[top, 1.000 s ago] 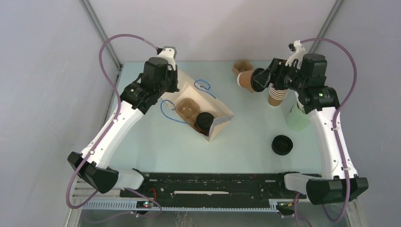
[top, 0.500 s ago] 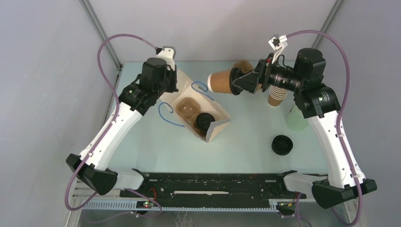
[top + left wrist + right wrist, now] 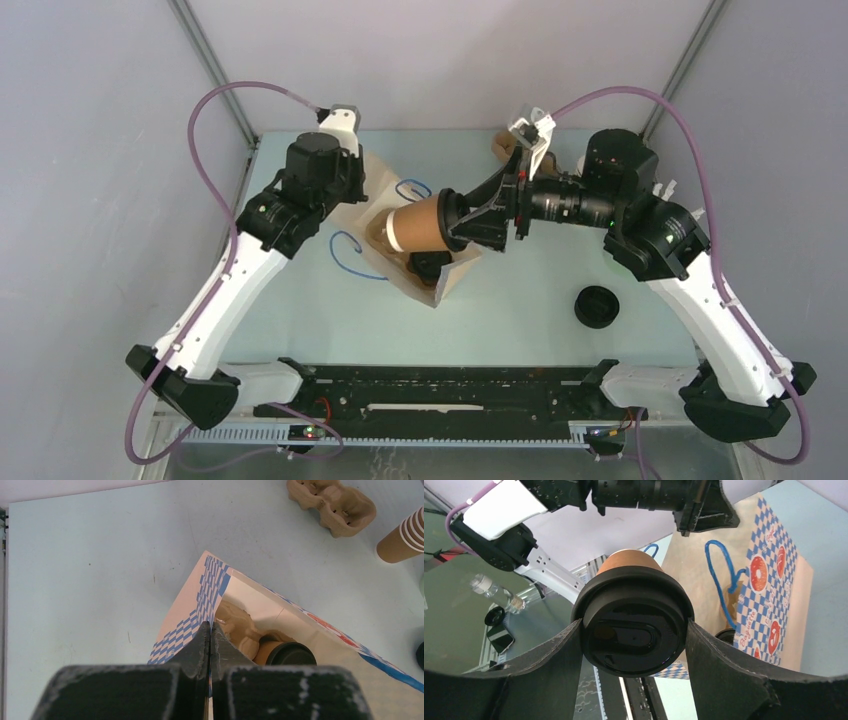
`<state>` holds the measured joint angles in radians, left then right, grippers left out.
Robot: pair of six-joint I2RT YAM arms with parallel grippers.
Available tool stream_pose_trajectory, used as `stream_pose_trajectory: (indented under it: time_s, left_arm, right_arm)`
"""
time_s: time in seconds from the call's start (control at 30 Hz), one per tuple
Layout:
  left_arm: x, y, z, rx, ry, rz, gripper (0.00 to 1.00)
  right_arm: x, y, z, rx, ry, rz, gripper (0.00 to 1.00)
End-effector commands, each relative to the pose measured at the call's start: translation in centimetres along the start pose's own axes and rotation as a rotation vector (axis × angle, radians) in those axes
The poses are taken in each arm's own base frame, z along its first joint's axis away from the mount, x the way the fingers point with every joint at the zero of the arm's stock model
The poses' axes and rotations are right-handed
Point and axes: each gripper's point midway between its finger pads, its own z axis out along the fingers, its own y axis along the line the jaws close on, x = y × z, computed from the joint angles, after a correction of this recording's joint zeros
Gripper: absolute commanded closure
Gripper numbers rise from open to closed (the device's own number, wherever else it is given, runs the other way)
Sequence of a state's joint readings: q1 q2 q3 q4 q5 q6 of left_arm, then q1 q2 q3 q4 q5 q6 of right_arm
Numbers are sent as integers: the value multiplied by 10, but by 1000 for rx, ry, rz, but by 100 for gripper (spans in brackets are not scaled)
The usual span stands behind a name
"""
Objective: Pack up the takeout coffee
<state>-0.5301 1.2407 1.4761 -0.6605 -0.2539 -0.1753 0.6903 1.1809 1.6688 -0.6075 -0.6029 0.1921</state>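
My right gripper (image 3: 452, 222) is shut on a takeout coffee cup (image 3: 418, 226), a brown kraft cup with a black lid (image 3: 634, 627). The cup lies sideways in the air over the open mouth of the paper bag (image 3: 460, 270), its lid facing the wrist. A second lidded cup (image 3: 430, 263) stands in a pulp carrier (image 3: 240, 627) inside the bag; the left wrist view shows its lid (image 3: 291, 655). My left gripper (image 3: 210, 630) is shut on the blue-checkered rim of the bag (image 3: 200, 597), holding it open.
A spare pulp carrier (image 3: 505, 146) lies at the back of the table, with a stack of lidless brown cups (image 3: 402, 540) near it. A loose black lid sits front right. The bag's blue cord handles (image 3: 345, 250) trail on either side of the bag.
My right arm swung left from the back right, carrying the cup to above the bag's mouth. The left arm shifted slightly left, still pinching the bag's rim.
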Motion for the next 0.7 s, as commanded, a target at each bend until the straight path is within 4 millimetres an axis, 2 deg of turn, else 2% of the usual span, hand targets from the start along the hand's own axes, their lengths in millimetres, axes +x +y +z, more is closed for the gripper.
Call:
stream_pose_trajectory:
  time_s: [0.0,0.07,0.23,0.43,0.67]
  left_arm:
    - [-7,2,-14,4,-45,-3,100]
    - [-7,2,-15,7,-46,-5,100]
    - [-13,2,-20,15,-74,-12,100]
    - [-7,1,-24,23,-53,-28,100]
    - [-6,-1,-25,22,-29,-48,100]
  right_arm:
    - [-5,14,1,34,-7,-88,78]
    - [-1,16,9,49,6,-109,78]
    - [13,-2,31,207,76,-146,82]
    - [29,-20,57,281,162,-225,83]
    - [49,-27,78,406,272,-343,83]
